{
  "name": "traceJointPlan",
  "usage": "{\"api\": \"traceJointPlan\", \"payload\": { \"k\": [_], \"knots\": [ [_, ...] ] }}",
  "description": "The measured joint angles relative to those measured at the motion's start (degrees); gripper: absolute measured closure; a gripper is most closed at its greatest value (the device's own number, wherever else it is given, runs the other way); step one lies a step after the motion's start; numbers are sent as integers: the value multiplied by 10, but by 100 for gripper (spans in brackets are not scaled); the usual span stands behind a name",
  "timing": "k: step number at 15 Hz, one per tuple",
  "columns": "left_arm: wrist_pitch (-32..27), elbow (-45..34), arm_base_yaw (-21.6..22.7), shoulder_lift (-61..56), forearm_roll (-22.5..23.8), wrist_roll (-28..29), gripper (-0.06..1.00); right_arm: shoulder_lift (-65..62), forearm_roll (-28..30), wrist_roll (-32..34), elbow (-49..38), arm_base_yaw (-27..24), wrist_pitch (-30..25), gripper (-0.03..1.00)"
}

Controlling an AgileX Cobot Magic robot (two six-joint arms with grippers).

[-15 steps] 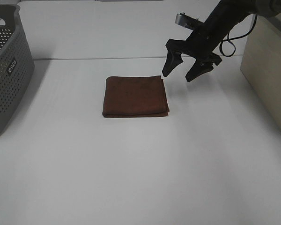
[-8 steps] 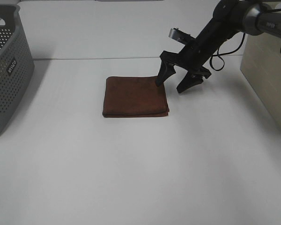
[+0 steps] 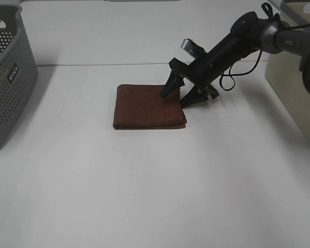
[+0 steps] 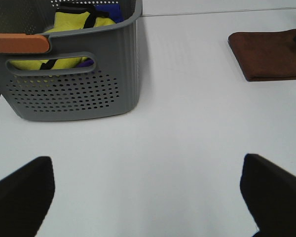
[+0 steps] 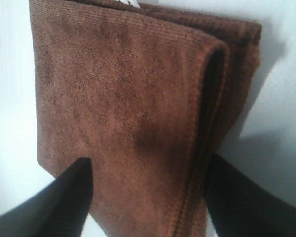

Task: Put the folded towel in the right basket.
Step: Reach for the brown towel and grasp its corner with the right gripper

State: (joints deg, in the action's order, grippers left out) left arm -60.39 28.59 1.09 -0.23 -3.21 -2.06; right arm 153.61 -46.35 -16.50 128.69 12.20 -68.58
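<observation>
Right gripper lowered onto right edge of folded towel
Jaws spread, straddling that edge, nothing gripped; towel flat mid-table, nearer far edge; left gripper released, near grey basket at left edge

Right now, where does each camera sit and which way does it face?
Exterior high: mounted high, looking down across the table; shows the right arm, right gripper open at the towel edge.
Left wrist: on the left arm, facing the grey basket and far towel; left gripper open.
Right wrist: on the right arm, close above the towel; fingers straddle its folded edge.
Shared: towel in all three; grey basket in exterior high and left wrist.
</observation>
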Motion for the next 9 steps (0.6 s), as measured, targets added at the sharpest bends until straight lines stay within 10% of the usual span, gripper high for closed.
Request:
{"api": "traceJointPlan", "payload": {
  "k": [5,9],
  "knots": [
    [0,0,0,0,0,0,-3,10,-5,0,0,0,6,89],
    [0,0,0,0,0,0,-3,-6,-5,-19,-1,0,6,91]
  ]
}}
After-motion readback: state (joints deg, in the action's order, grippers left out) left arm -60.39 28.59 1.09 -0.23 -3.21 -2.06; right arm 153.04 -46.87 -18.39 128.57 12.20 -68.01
